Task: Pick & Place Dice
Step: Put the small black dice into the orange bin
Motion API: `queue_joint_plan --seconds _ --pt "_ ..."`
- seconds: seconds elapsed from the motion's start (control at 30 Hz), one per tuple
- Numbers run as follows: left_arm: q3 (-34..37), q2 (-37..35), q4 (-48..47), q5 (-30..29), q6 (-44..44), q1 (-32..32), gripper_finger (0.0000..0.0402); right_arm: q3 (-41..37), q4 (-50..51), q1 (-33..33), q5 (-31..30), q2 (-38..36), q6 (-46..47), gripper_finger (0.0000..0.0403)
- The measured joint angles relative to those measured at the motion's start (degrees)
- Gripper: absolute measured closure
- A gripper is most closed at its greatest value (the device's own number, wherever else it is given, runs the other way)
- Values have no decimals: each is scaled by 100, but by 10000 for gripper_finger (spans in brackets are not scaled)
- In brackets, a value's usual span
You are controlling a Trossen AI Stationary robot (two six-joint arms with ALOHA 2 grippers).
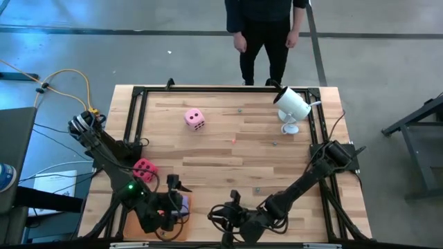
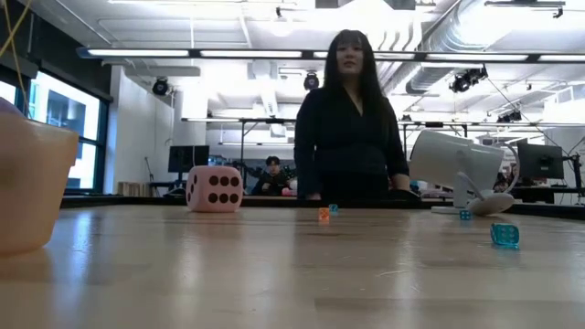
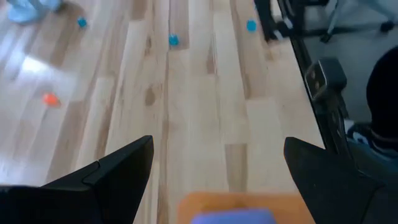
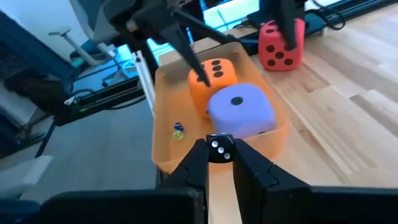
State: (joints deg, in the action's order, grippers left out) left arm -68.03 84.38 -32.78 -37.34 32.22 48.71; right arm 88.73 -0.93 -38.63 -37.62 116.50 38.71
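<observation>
Jaws of the right gripper (image 4: pixel 221 163) pinch a small black die (image 4: pixel 219 149); left gripper (image 3: pixel 214 180) gapes, purple die (image 3: pixel 233 217) cut off.

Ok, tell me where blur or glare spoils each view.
Low view: the tray at the picture's left edge is a soft blur, and the ceiling lights glare. Left wrist view: the table is smeared, and the small blue dice are fuzzy. Right wrist view: the purple die is sharp. High view: evenly lit.

- We see a wooden table (image 1: pixel 228 159) with a black frame along its edges.
- We see a white mug (image 1: pixel 292 105) near its far right corner.
- A person (image 2: pixel 347 119) in black stands beyond the far edge.
- Small blue dice (image 2: pixel 505 235) lie scattered on the wood.
- A flat orange tray (image 4: pixel 163 149) sits at the near left corner.
</observation>
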Motion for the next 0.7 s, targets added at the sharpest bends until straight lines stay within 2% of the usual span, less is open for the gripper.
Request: queue_joint_plan --seconds 0.1,0.37,0.5,0.63,0.7 --pt "0 88 392 -84 -494 -105 52 0 -22 0 58 0 49 373" --pt "0 613 955 -1054 -1539 -78 52 2 -91 -28 160 3 47 373" --pt "0 651 914 -2076 -1547 235 52 4 -109 -28 161 3 47 373" --pt "0 567 786 -3335 -1627 914 52 4 -108 -27 180 5 47 373" --pt "-2 564 782 -3694 -1706 1155 52 4 -109 -26 179 7 36 373"
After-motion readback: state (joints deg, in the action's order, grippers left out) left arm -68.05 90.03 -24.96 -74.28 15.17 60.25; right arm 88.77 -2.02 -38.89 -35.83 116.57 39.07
